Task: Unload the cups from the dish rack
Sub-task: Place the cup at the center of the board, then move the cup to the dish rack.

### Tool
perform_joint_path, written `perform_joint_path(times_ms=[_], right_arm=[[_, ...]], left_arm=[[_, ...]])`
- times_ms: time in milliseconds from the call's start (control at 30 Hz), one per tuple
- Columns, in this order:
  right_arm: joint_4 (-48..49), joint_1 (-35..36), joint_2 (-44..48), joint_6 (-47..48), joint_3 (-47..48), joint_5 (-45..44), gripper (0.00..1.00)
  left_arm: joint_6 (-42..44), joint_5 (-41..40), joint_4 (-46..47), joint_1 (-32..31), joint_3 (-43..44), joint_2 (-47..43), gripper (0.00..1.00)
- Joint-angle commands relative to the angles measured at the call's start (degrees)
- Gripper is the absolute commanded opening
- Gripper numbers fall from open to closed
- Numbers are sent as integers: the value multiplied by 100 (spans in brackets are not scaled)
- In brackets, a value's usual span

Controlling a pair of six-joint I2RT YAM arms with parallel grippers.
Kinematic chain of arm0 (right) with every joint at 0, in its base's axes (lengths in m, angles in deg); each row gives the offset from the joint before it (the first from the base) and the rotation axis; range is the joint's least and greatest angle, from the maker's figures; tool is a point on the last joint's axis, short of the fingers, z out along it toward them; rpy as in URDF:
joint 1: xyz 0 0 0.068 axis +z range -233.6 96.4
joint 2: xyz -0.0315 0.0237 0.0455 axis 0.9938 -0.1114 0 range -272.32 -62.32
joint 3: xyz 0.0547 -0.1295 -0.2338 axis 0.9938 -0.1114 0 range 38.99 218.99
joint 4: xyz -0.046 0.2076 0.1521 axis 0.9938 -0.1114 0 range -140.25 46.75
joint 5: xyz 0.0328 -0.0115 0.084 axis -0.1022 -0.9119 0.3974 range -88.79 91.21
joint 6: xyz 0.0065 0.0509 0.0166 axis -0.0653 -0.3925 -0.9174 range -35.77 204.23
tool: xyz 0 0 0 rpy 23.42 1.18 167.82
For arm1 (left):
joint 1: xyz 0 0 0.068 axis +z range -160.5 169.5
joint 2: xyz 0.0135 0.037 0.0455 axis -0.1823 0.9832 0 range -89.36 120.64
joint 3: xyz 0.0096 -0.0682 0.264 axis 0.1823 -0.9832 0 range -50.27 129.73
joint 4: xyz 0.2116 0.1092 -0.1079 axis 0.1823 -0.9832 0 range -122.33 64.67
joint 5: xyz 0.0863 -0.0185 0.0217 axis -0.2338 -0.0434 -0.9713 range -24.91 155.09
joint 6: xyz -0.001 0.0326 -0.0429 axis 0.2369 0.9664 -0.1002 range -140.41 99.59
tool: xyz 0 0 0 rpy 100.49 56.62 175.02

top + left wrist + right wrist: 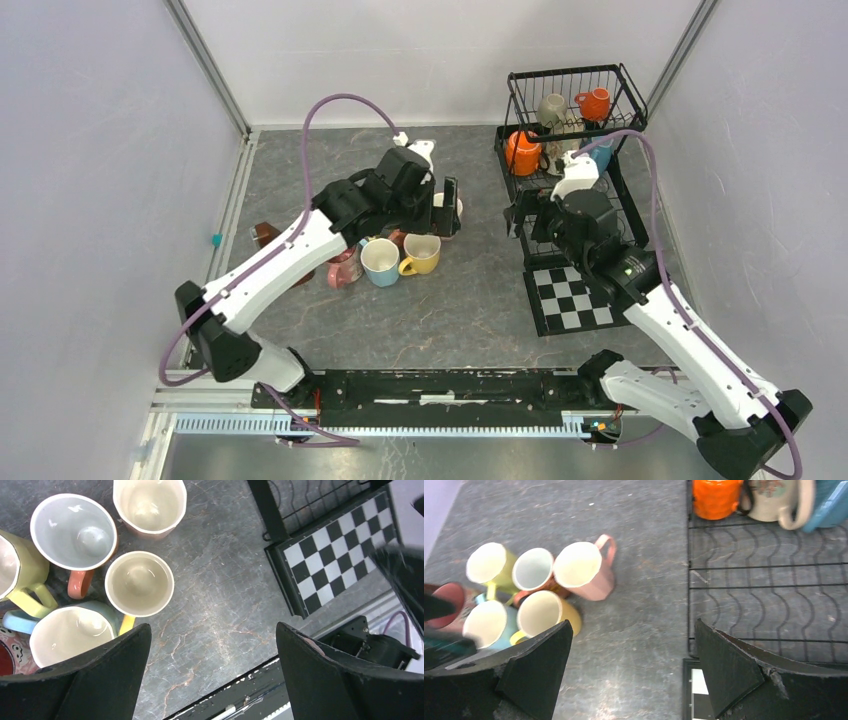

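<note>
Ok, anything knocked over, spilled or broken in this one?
Nothing stands out. The unloaded mugs stand upright in a tight cluster on the table; the other mugs sit in the rack.

1. Black wire dish rack (566, 71), two tiers, far right
2. Top basket: orange cup (596, 103), olive cup (551, 108); lower tier: second orange cup (521, 152), cream cup (776, 497), blue cup (829, 505)
3. Pink cup (584, 570), yellow cup (544, 614) and others bunched upright mid-table
</note>
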Motion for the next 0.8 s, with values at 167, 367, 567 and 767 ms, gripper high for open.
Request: perform_joint_path(times_ms=[167,367,567,767], right_arm=[[673,-1286,-237,477,-96,-193,98],[1578,-2109,-474,563,-649,12,98],[2326,-2979,-952,393,-923,373,98],[3309,-3833,-1724,-61,-1039,1125,92]], left_arm=[[499,498,433,22,-566,-1026,100],[636,554,466,23,-824,-1330,100],[714,603,580,25,-1092,-1574,100],[830,621,616,28,-1149,-1694,100]])
